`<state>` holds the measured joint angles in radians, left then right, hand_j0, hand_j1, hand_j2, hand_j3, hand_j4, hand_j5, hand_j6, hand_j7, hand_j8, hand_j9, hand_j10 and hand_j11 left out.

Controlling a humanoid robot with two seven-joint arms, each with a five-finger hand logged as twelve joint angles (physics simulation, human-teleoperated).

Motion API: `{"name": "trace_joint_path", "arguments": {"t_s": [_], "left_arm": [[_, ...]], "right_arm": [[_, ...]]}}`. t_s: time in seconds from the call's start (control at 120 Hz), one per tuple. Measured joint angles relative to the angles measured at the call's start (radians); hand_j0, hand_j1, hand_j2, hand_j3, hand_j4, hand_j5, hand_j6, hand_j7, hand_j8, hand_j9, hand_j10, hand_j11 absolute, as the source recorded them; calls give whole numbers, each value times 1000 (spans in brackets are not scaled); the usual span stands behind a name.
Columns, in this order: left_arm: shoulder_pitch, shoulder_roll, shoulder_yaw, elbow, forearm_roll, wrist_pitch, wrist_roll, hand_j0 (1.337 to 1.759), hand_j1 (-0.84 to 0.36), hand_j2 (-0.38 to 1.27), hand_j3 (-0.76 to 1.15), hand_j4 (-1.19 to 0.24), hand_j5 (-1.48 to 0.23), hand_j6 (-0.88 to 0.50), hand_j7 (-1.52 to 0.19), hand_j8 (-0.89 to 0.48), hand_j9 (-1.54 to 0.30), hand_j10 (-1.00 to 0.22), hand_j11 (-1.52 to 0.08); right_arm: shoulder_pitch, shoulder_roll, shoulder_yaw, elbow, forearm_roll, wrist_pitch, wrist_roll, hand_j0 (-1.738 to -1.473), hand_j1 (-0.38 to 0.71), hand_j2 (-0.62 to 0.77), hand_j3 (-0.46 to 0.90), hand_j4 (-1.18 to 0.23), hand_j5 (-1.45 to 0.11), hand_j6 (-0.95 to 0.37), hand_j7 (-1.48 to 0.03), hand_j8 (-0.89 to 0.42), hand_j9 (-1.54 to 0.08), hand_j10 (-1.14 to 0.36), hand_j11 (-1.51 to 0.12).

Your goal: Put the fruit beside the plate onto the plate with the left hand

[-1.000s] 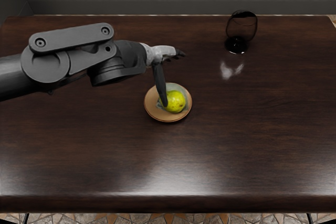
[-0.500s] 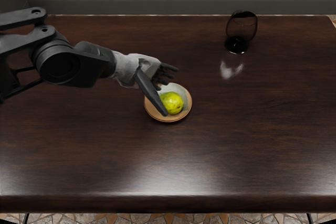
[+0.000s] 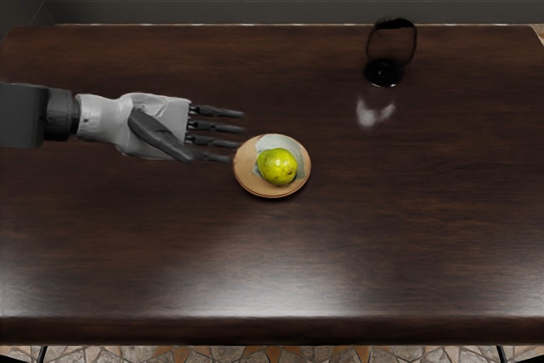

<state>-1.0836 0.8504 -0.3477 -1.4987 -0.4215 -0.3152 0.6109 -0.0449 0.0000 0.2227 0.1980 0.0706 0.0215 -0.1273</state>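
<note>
A yellow-green pear lies on the small brown plate near the middle of the dark table. My left hand hovers just left of the plate, palm sideways, fingers stretched out flat toward the plate and holding nothing. The hand is apart from the pear and the plate. The left forearm comes in from the left edge. The right arm is out of view.
A dark wine glass stands at the back right of the wooden table, with a pale glint on the wood just in front of it. The table's front edge runs along the bottom.
The left hand has let go of the pear, which stays on the plate. The hand has drawn back to the left and lower, its fingers now straightened, and the arm has swung down.
</note>
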Motion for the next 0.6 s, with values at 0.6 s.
{"name": "trace_joint_path", "arguments": {"t_s": [0.6], "left_arm": [[102,317,-43,9,-112,-255,0,1658,348,-2,0,5,1,6,0,5,0,3,0]], "right_arm": [[0,0,1,9,0,0,0,-1658,-317,-5,0,-26,-34,-26,-34,-26,-34,-26,-34]]}}
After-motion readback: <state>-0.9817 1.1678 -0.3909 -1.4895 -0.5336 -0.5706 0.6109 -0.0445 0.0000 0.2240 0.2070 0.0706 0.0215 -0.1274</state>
